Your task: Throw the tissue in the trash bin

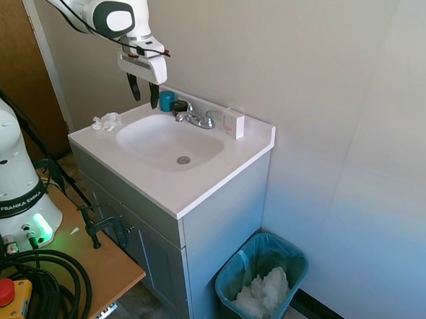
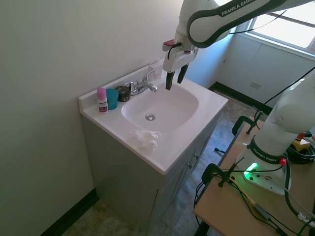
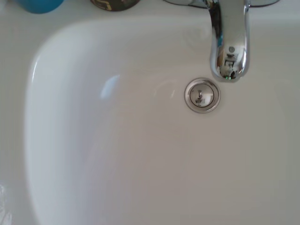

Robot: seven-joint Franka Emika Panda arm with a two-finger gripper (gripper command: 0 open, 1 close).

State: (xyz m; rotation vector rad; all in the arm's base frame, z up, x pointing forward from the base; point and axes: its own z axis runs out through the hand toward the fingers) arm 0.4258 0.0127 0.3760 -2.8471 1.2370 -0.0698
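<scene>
Pincer point(image 1: 143, 91) of the white arm is hanging in the air above the sink basin point(image 1: 161, 144), its two dark fingers point(image 2: 169, 80) pointing down and standing apart with nothing between them. It is gripping nothing.

Tissue point(image 1: 107, 122), a small crumpled white wad, is lying on the white countertop point(image 1: 200, 185) at the basin's rim, below the pincer and off to one side, well apart from the fingers. In the second exterior view the same wad point(image 2: 145, 137) is sitting on the counter's front strip, on the far side of the basin from the faucet point(image 2: 142, 86).

Faucet point(image 1: 196, 118) is standing just behind and below the pincer, with a teal cup point(image 1: 167, 101) and a dark round container point(image 1: 180, 106) beside it. A pink-capped bottle point(image 2: 102, 100) is standing next to the cup, at the counter's back corner. The wrist view is looking straight down into the basin, showing the chrome drain point(image 3: 202, 95) and the spout point(image 3: 228, 44) above it.

Trash bin point(image 1: 261, 284), dark blue-green with a teal liner, is standing on the floor beside the vanity cabinet point(image 1: 203, 239), far below the pincer and well apart from it. A larger mass of crumpled white paper point(image 1: 263, 294) is lying inside.
</scene>
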